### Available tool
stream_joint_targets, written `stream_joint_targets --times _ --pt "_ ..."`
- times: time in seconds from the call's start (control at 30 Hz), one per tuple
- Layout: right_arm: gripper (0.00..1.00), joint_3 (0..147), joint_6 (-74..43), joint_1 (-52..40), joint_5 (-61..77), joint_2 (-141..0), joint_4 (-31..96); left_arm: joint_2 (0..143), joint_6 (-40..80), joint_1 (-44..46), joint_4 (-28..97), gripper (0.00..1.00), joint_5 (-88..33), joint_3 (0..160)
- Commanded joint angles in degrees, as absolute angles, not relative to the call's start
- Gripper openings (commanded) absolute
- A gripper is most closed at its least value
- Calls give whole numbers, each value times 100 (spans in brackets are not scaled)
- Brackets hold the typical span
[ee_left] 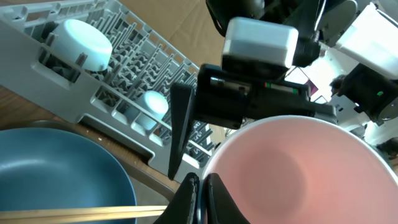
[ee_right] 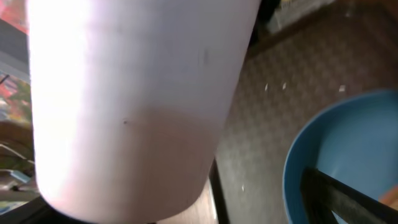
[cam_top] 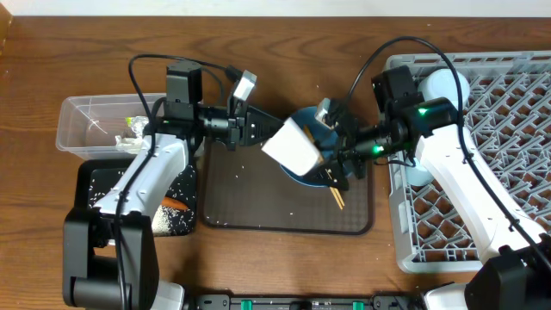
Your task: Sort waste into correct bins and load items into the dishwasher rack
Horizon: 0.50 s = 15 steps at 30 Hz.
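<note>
Pink cup (ee_left: 292, 168) held above the dark-blue plate (ee_left: 56, 168).
Left claw (ee_left: 202, 186) pinches the cup's rim; right claw (cam_top: 336, 165) over the plate, open.

free: serving tray (cam_top: 250, 189) left half | blocked: above plate (cam_top: 308, 119), pink cup (cam_top: 294, 145) and right pincer (cam_top: 336, 172) crowd together

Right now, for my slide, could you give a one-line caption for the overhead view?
Left pincer holds the pink cup above the dark-blue plate on the brown tray; right pincer close by.
</note>
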<state>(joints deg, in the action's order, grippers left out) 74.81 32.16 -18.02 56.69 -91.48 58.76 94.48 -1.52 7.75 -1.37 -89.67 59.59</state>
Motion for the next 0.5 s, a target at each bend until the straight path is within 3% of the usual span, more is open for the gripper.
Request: stream_joint_targets --times 0.0,0.27,0.47 --pt "99 7483 3367 -1778 5439 -9164 6071 9435 -213 829 -141 6 -8858 5920" --pt "99 7483 4711 -1693 5754 -9161 7043 9435 -167 635 -86 6 -8761 5920" --pt "99 7483 4853 -1693 5780 -9161 6794 9435 -141 607 -30 6 -8790 5920"
